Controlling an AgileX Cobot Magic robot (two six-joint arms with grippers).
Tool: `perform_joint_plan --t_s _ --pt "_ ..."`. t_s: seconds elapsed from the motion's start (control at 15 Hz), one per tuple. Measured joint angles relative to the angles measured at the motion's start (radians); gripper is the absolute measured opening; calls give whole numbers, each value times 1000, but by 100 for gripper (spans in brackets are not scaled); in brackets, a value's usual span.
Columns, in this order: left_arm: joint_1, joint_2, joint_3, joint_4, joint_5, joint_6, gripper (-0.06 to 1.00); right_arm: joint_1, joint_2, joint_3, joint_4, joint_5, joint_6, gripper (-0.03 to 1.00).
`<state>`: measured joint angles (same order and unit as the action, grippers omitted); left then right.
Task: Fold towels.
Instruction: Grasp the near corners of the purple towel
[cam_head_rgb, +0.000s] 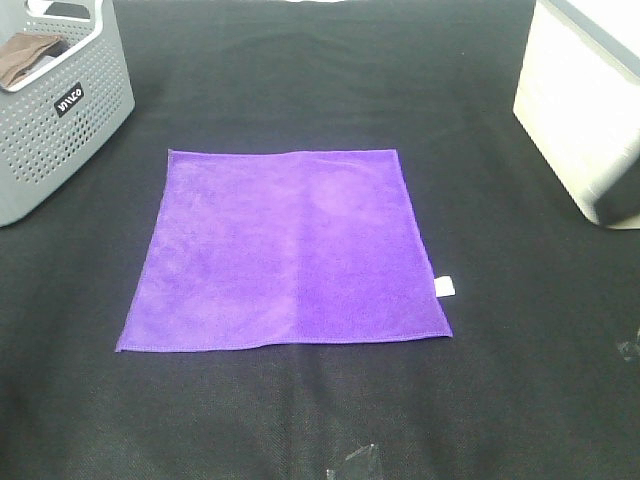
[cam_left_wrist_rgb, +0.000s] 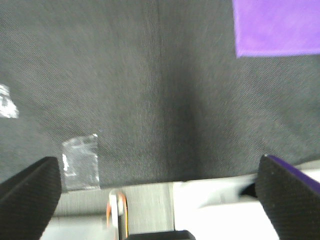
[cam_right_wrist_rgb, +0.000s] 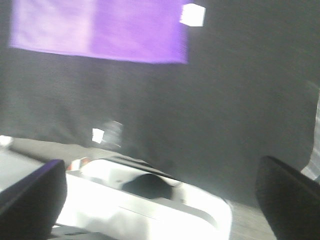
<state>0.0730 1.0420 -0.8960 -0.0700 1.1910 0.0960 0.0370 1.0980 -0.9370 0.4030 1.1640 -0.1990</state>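
Spread wide at the left gripper (cam_left_wrist_rgb: 160, 200): black pads (cam_left_wrist_rgb: 30, 195) far apart, gripping nothing, touching nothing, hanging over the black table cover (cam_left_wrist_rgb: 150, 90) near its front edge. Same at the right gripper (cam_right_wrist_rgb: 160, 197): pads (cam_right_wrist_rgb: 290, 200) far apart, empty, off the cover. Out of the high camera's view, the left one; partly in it, the right one, as a dark blur at the right edge.

Lies flat and unfolded in the middle of the table: the purple towel (cam_head_rgb: 285, 250), all four stitched edges showing, no corner lifted. Carries a small white tag (cam_head_rgb: 444, 285) that sticks out from the right edge close to the front corner. Shows as one corner only in the left wrist view, well apart from the pads; shows blurred, with the tag, in the right wrist view, also well apart.

Leaves black cover on every side of the towel: broadest in front and to the right, narrower toward the grey perforated basket (cam_head_rgb: 60, 130) at the far left. Touches neither the basket nor the white box (cam_head_rgb: 585, 110) at the far right.

By count: one purple towel, one tag, one basket with one brown cloth (cam_head_rgb: 28, 58) at its top, one white box, four scraps of clear tape (cam_head_rgb: 355, 462) on the cover, one at the front, one at the right edge and two to the front left of the towel.
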Motion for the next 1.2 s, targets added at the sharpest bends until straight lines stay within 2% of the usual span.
perform_joint_plan --t_s 0.2,0.33,0.47,0.87,1.0,1.2 --pt "0 228 -30 -109 -122 48 99 0 202 -35 83 -84 -101 96" --pt "0 360 -48 -226 -185 132 99 0 310 -50 111 -145 -129 96" --pt "0 480 -68 -300 -228 212 99 0 387 -52 125 -235 -174 96" --pt "0 750 -123 -433 -315 371 99 0 637 -53 137 -329 -258 96" --pt "3 809 -128 -503 -345 433 99 0 712 -53 160 -360 -291 96" --pt "3 870 -128 -557 -363 511 99 0 787 -53 234 -406 -357 96"
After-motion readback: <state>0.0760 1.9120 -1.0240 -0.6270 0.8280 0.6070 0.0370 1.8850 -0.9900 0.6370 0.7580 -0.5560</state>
